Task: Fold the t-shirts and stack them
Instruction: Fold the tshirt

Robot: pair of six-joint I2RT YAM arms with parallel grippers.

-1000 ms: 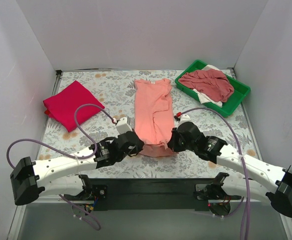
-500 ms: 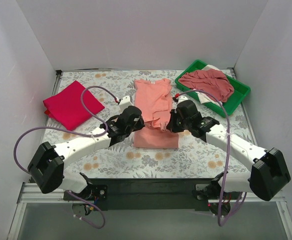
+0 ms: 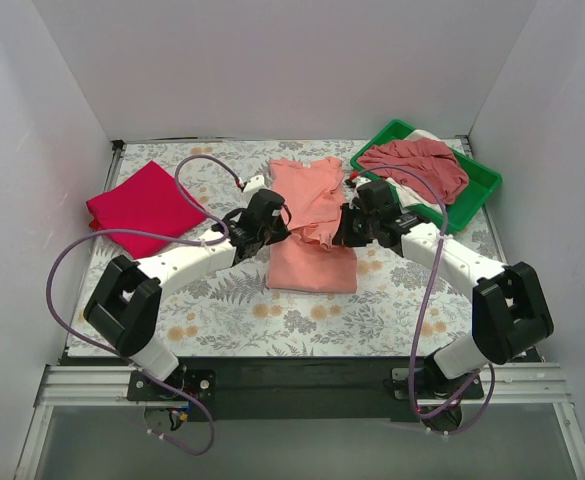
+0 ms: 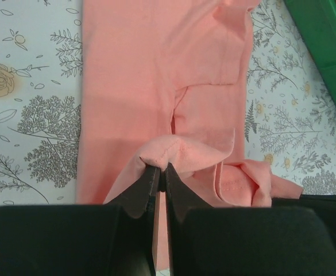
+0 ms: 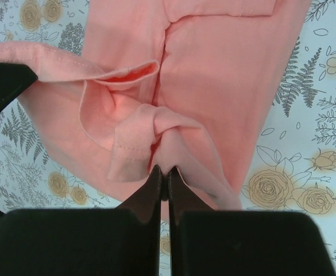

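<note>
From above, the soft salmon-pink cotton t-shirt (image 3: 312,268) lies at the middle of the floral-patterned table (image 3: 222,310), hem lifted. Left wrist: the left gripper (image 4: 159,172) pinches a hem fold tight. Right wrist: the right gripper (image 5: 163,172) clamps bunched hem.

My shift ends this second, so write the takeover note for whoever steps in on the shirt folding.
Left pincer: shut on the hem of the salmon-pink shirt.
Right pincer: shut on the same hem.
Salmon-pink shirt mid-table, hem lifted over its middle.
Crimson shirt folded, far left.
Dusty-rose shirt and white shirt crumpled in green tray.
Done: crimson.
To do: finish this fold, stack, then tray shirts.
</note>
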